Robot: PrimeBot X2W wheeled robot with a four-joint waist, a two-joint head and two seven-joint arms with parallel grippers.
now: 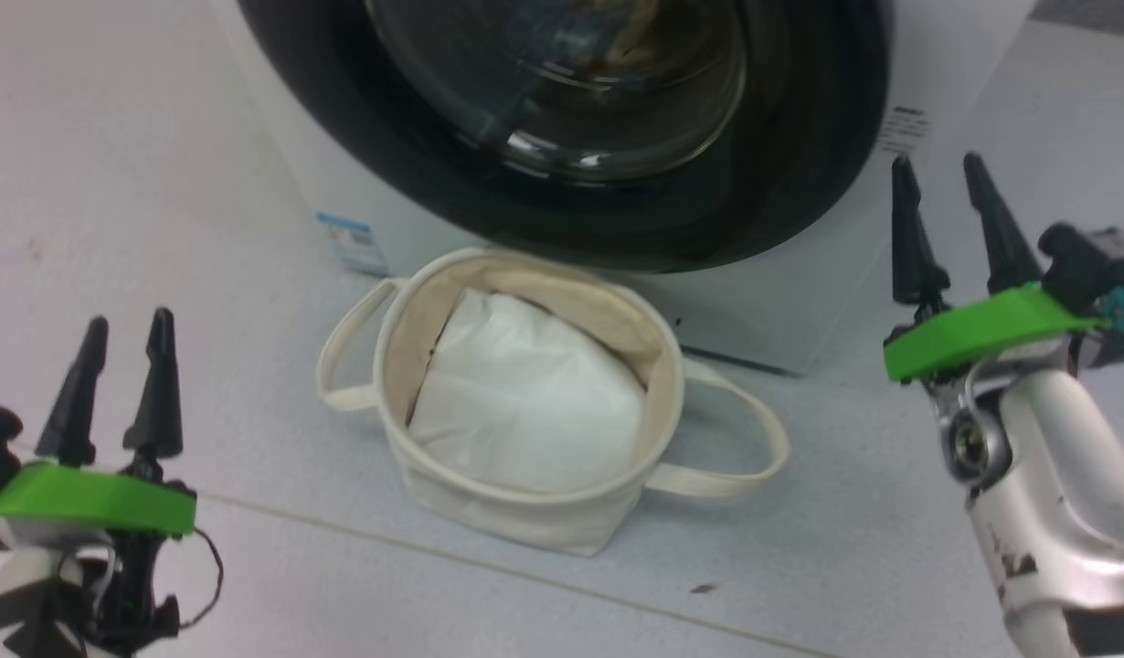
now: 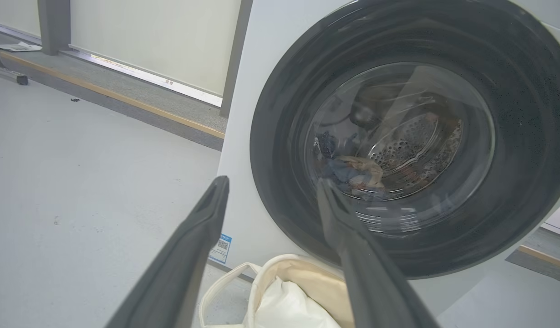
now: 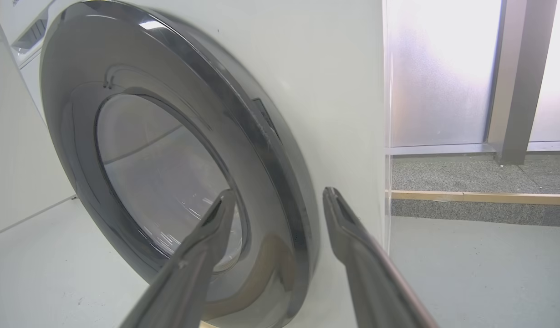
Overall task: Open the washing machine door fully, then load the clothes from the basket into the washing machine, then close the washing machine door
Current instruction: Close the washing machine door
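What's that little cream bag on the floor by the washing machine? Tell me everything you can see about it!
It is a small round cream canvas basket with soft, slightly slumped sides and an open top. Two long loop handles flop outward, one each side, onto the pale grey floor. It stands upright just before the white washing machine, below its black-rimmed door. A plain white pillow-like bundle fills it. Whether it touches the machine cannot be told.

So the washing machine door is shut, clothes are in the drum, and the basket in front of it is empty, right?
Not empty: the head view shows a white bundle lying in the basket. The rest holds: the door is shut and clothes lie in the drum.
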